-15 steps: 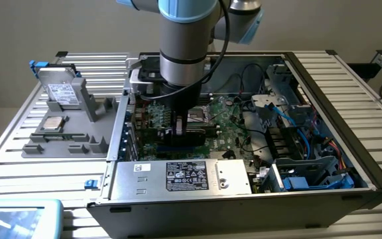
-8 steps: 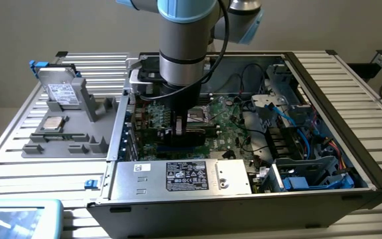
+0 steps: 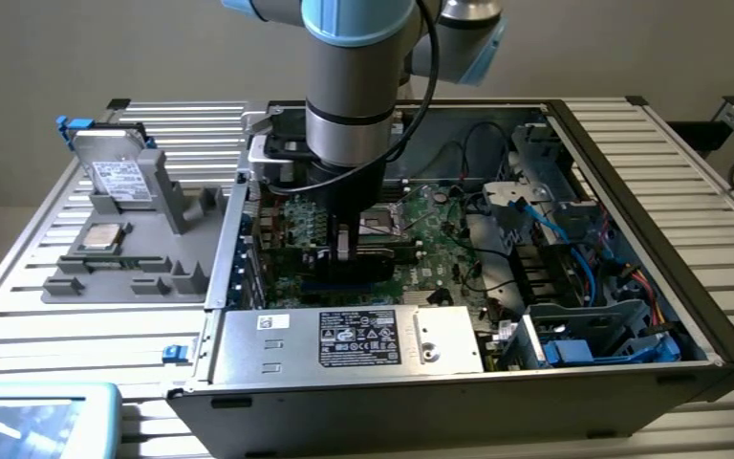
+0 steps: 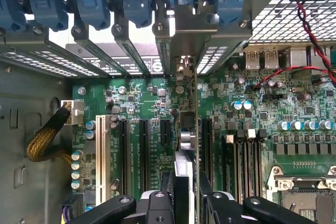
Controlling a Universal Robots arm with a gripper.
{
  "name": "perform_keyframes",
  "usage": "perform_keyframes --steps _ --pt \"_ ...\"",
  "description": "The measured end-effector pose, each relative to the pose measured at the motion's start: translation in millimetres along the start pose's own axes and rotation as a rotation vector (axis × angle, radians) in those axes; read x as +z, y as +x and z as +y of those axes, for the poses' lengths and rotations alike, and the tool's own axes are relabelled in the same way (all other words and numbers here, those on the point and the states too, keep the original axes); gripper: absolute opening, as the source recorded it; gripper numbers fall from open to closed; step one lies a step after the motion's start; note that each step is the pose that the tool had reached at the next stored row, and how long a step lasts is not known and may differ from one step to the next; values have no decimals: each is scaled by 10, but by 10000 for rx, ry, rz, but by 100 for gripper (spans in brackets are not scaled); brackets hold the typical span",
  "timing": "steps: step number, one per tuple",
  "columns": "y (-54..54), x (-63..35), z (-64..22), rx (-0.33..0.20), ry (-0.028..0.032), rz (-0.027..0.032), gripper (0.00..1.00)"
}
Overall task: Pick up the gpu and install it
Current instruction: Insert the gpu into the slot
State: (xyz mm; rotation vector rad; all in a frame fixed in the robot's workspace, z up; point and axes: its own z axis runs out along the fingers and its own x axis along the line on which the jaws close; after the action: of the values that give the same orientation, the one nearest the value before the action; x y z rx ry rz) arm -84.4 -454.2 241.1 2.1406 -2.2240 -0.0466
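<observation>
Standing on the slatted bench (image 3: pixel 10 325), the open case (image 3: pixel 469 406) takes the arm (image 3: pixel 352 96) reaching down inside. Over the motherboard (image 4: pixel 136 98) the gpu (image 4: pixel 186 129) stands upright and edge-on among the slots, its bracket end toward the rear openings. The pincer (image 4: pixel 185 203) is closed on the gpu's near edge.

No legible txt: labels on power supply (image 3: pixel 356 337) & drive (image 3: pixel 121 179) print unreadable.
</observation>
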Motion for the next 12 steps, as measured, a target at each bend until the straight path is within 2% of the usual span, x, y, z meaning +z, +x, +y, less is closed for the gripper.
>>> perform_keyframes --steps 7,12 --pt "0 5 1 -24 48 -2 29" --pt "0 6 5 -37 50 -1 29"
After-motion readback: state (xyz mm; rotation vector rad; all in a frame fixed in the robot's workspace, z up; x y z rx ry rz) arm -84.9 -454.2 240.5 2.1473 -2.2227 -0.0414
